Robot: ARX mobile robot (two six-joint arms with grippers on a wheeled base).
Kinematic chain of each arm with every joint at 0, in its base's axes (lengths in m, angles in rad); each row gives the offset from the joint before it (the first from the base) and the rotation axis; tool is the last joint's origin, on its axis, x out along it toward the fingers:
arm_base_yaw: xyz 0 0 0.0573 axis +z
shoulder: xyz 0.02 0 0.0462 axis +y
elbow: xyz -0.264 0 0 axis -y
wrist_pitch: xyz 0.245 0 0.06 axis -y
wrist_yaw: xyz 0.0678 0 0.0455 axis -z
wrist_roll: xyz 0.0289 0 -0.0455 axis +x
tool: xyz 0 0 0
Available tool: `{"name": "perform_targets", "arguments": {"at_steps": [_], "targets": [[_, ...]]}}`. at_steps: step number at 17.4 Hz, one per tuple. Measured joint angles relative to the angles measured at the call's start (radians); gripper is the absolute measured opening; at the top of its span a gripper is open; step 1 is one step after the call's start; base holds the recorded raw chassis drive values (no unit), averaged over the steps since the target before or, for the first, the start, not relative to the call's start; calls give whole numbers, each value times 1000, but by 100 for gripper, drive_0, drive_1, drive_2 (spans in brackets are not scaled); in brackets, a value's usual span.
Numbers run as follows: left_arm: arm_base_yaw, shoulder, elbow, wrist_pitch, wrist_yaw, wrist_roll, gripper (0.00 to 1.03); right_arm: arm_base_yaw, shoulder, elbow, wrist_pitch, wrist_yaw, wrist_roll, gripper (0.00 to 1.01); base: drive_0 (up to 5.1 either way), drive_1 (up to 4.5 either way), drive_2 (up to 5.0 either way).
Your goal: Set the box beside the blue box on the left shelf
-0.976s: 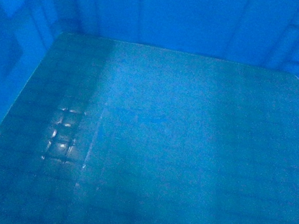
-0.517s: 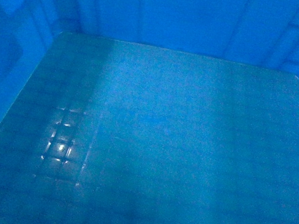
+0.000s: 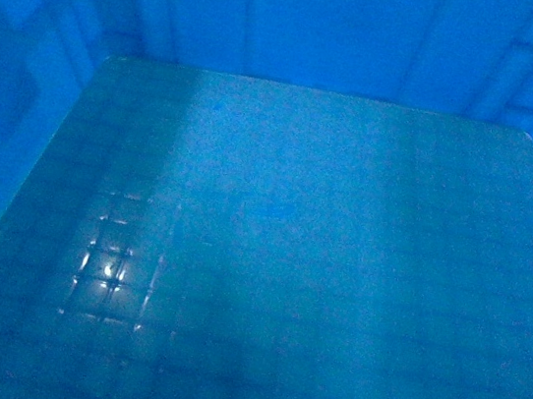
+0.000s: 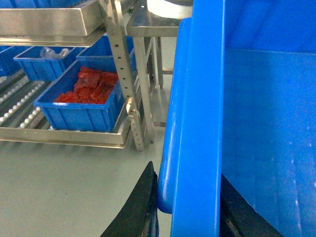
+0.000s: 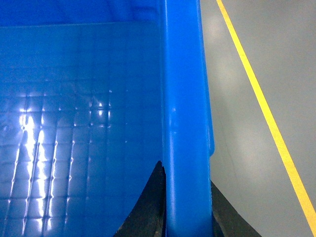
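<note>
The box [image 3: 290,243] fills the head view; I look into its grid-patterned floor and smooth blue inner walls. In the left wrist view my left gripper [image 4: 190,197] is shut on the box's thick left rim [image 4: 197,98], one black finger outside and one inside. My right gripper [image 5: 186,197] is shut on the right rim [image 5: 185,98] in the same way. On the low metal roller shelf [image 4: 64,136] to the left stands a blue box [image 4: 84,116] holding red packets. Both grippers are hidden in the head view.
A second blue box [image 4: 37,66] sits further back on the shelf. A perforated steel upright [image 4: 126,74] stands at the shelf's right end, with a steel table leg [image 4: 148,64] behind it. On the right, a yellow line [image 5: 266,113] crosses the grey floor.
The bright glints on the box floor have drifted slightly down and spread in the head view; the box otherwise keeps its place in the frame.
</note>
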Motion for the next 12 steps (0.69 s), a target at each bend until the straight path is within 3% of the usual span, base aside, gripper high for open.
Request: {"name": "perform_targets", "arguments": {"at_steps": [12], "targets": [[0,0,0,-1,0,1,20,0,0,0,-2,0,0,9,0,0,0]]}}
